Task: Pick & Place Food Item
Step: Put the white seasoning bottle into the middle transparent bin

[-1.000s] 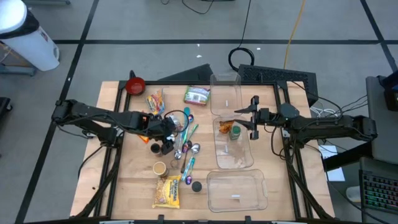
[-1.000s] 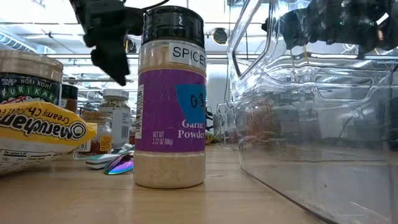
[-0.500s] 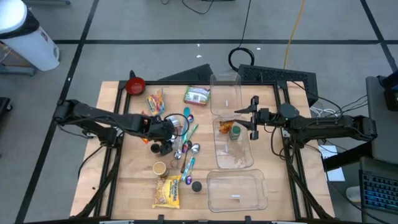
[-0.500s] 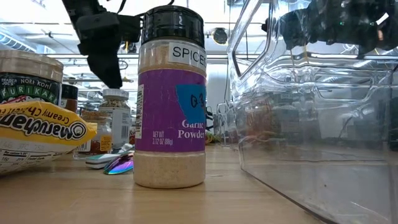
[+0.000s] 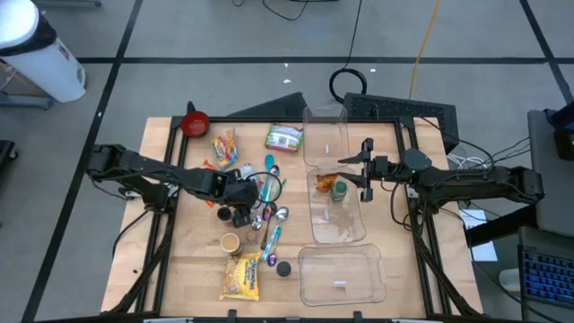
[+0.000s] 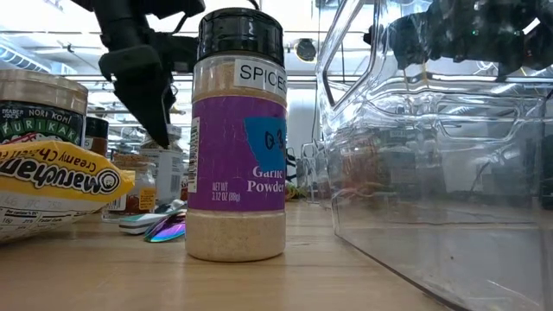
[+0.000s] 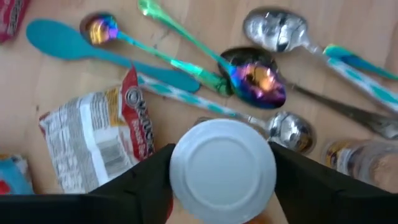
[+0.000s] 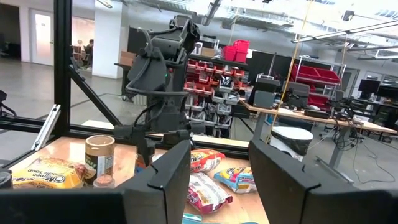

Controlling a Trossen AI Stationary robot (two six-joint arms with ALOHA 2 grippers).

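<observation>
My left gripper (image 5: 247,187) hangs open, pointing down, over a small jar with a white round lid (image 7: 222,163). The jar stands upright on its base among the spoons (image 5: 272,199). One finger stands on each side of the lid. In the low view the gripper (image 6: 143,95) covers the top of the jar (image 6: 168,173). My right gripper (image 5: 366,169) is open and empty, held level above the middle clear container (image 5: 339,220), which holds some food (image 5: 330,187). My left gripper's fingers (image 7: 146,183) stand close against both sides of the jar's white lid (image 7: 180,168), coming from above and pointing down. I cannot tell whether they touch it. The jar stands on the table.
Around the jar lie spoons (image 7: 249,78) and a snack packet (image 7: 99,134). Other jars (image 5: 230,242), a yellow noodle packet (image 5: 240,276), a garlic powder shaker (image 6: 239,138), a red bowl (image 5: 195,122) and three clear containers (image 5: 341,274) share the table.
My left gripper has gone down over the white-lidded jar. The jar has stayed where it was.
</observation>
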